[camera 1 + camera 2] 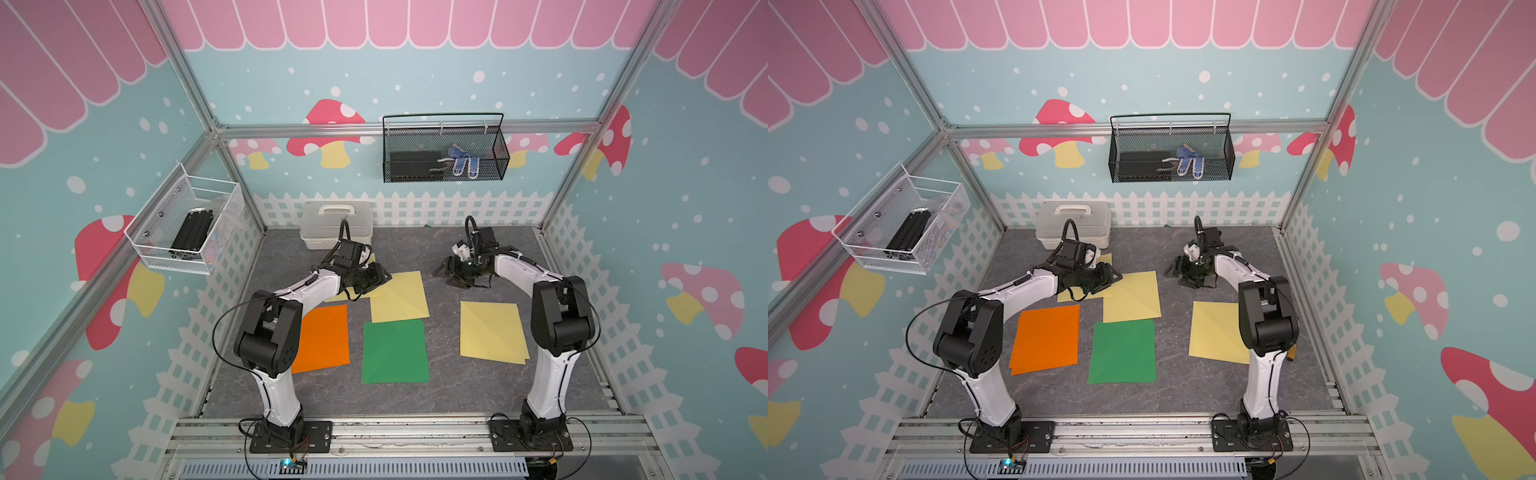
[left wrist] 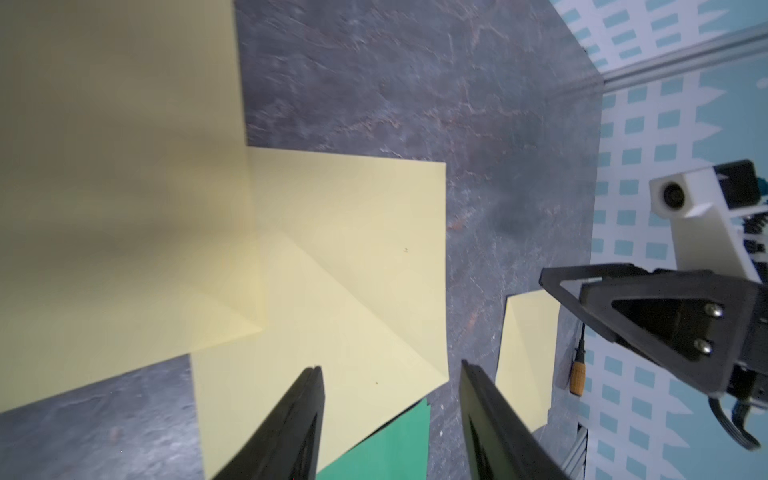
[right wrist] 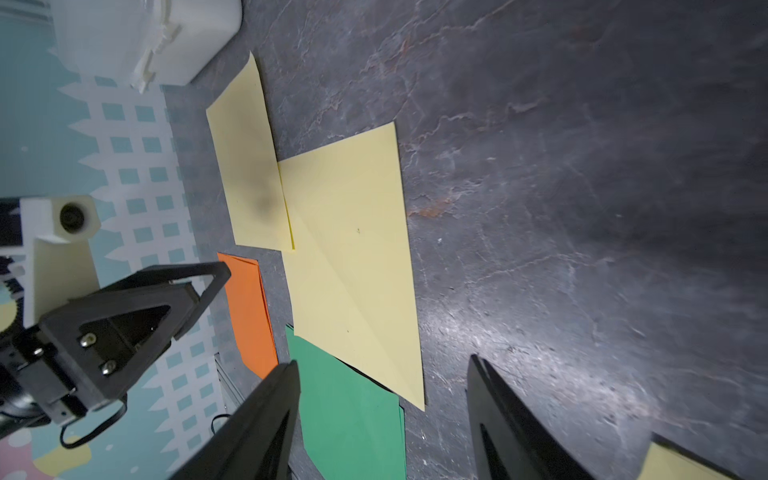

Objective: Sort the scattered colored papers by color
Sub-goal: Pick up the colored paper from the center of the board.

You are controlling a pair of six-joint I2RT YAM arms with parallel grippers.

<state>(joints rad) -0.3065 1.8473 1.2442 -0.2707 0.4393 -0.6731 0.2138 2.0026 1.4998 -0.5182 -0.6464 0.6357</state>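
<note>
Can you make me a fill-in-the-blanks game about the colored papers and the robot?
The paper nearest the left arm's base is ____.
A yellow paper partly covers the ____ paper.
The left end effector and the right end effector are both ____.
The white box has a ____ on top.
Missing words: orange, green, open, handle.

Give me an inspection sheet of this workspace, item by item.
Surface: grey marbled tabletop, nothing spilled.
Job's things: orange sheet, green sheet and right yellow stack lie flat; centre yellow sheet and far yellow sheet overlap.
Clutter: white lidded box at the back.
Hands: left hand open over the overlapping yellows; right hand open, empty, over bare tabletop.
Cables: black cable loops beside left arm, off the papers.
Surroundings: black wall basket, white wall basket.
</note>
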